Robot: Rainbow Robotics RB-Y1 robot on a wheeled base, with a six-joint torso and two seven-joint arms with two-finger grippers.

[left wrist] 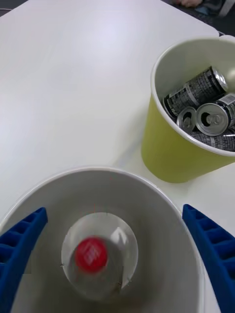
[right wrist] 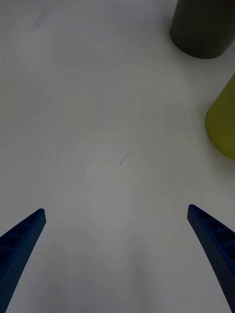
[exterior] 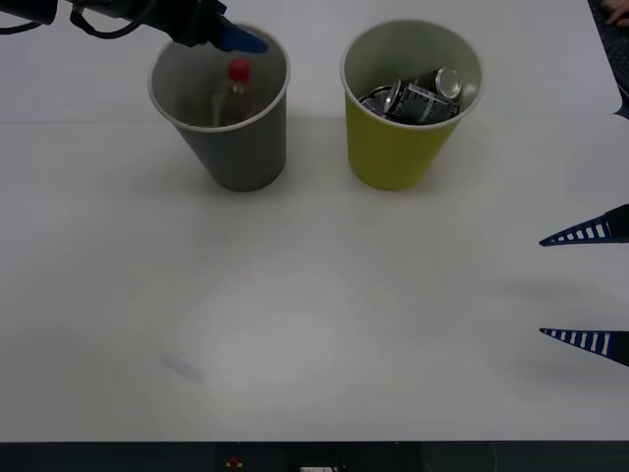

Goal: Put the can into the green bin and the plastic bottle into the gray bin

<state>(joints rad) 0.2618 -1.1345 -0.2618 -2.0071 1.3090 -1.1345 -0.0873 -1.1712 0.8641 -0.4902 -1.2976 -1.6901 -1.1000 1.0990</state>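
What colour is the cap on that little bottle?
Red; the plastic bottle's cap shows best in the left wrist view.

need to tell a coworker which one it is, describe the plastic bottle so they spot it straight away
On the white table stand two tapered paper-cup-shaped bins: the gray bin on the robot's left and the green bin beside it. The plastic bottle stands upright inside the gray one, under the open left gripper. It is clear with a red cap, unlike the dark metal cans in the green bin.

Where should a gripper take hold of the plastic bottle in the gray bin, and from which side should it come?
Probably at the neck, just under the red cap, coming straight down from above. The plastic bottle stands upright inside the gray bin, whose walls block any sideways approach. The open left gripper is directly over it.
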